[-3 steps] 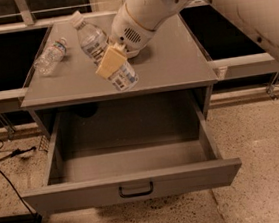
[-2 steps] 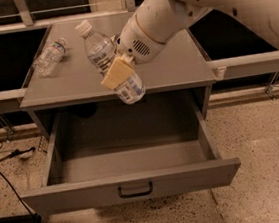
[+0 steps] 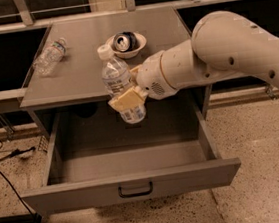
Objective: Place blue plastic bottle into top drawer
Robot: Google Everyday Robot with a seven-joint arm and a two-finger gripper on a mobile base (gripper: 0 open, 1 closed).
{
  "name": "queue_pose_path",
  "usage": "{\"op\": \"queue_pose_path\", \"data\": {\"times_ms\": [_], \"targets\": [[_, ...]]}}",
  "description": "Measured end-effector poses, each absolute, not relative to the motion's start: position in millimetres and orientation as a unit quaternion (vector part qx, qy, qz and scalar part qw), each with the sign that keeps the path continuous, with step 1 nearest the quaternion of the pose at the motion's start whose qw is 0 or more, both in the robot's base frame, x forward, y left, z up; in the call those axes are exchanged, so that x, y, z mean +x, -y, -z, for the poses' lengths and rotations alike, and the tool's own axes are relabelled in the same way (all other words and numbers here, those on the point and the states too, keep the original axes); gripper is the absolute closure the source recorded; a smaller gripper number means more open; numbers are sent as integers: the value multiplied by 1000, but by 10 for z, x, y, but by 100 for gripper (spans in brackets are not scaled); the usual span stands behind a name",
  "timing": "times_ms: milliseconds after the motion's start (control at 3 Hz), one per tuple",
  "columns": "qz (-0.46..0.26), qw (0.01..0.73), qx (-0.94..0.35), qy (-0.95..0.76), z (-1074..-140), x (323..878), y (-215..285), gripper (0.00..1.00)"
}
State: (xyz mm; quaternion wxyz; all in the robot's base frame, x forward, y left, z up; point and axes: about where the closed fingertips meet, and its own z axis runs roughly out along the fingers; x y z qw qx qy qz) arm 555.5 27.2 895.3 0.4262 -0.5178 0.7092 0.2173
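a: nearest us we see the top drawer (image 3: 78, 195) pulled out: a wide, shallow tray of matte grey metal with a small black handle (image 3: 136, 190) centred on its flat front panel. under it is speckled floor (image 3: 253, 136).

b: above the drawer's back part we see the blue plastic bottle (image 3: 115, 76). it is clear plastic, with its white cap up and leaning a little left and its printed label low down, half hidden. it hangs clear of the drawer floor, just in front of the cabinet's edge.

a: the gripper (image 3: 129, 92) is clamped on it, with tan, blocky pads on either side of the lower body.

b: behind, on the smooth grey cabinet top (image 3: 89, 64), we see a pale round bowl (image 3: 139, 44) holding a metal can (image 3: 124, 41). at far left a smaller clear bottle (image 3: 50, 55) lies on its side.

a: and the arm (image 3: 234, 57)?

b: it is thick, white and rounded. it comes in from the right, bends at a bulbous joint and reaches leftward, with the wrist roughly level.
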Motion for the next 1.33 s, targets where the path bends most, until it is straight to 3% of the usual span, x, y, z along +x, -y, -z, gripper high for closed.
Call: {"op": "queue_pose_path", "data": {"times_ms": [1333], "targets": [[-199, 467, -536, -675, -8727, 5823, -243, 100]]}}
